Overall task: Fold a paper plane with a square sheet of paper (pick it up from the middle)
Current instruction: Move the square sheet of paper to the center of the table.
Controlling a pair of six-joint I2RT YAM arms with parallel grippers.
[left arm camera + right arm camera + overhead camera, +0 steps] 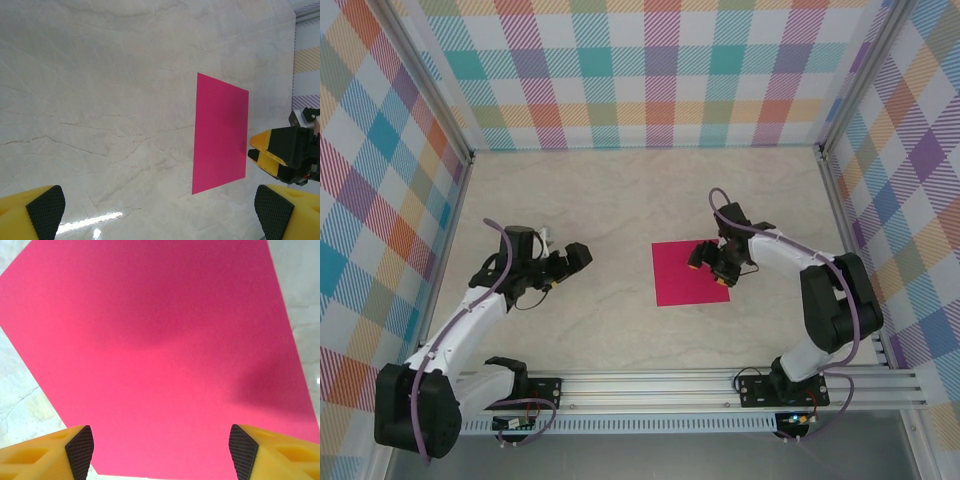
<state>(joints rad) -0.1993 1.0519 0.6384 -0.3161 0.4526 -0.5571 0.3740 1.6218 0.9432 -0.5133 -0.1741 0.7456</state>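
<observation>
One square sheet of paper (680, 275), flat; both grippers spread wide: right gripper (709, 270) over its three-o'clock edge, left gripper (572, 262) at nine o'clock.

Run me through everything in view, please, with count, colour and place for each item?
square sheet of paper: one, magenta-pink, flat on table, right of centre.
table: one, beige marbled, underneath everything.
walls: three, pastel plaid, left, back, right.
rail: one, silver, near edge.
left hand: one, yellow-fingered, open, left of the sheet, apart.
right hand: one, yellow-fingered, open, over the sheet's right side.
</observation>
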